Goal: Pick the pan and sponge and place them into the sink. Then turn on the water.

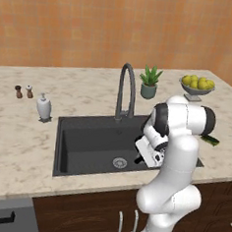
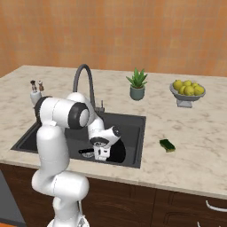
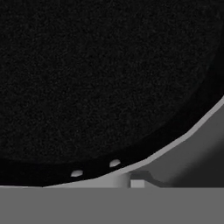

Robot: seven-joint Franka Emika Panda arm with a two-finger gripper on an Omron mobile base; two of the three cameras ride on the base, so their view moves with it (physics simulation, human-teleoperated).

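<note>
The black pan (image 3: 100,78) lies inside the dark grey sink (image 1: 87,130), close under my hand; its rim and two rivets show in the hand view. In the right base view the pan (image 2: 117,154) sits at the basin's near right, its handle (image 2: 85,151) pointing left. My gripper (image 2: 103,157) hangs low in the basin just over the pan, and its fingers are hidden, so I cannot tell how the jaws stand. The yellow and green sponge (image 2: 167,145) rests on the counter right of the sink. No water runs from the arched faucet (image 1: 126,89).
A potted plant (image 2: 137,85) and a bowl of yellow fruit (image 2: 187,91) stand behind the sink to the right. A soap dispenser (image 1: 43,107) and two small shakers (image 1: 23,91) stand left of it. The silver drain (image 1: 119,162) shows in the basin floor.
</note>
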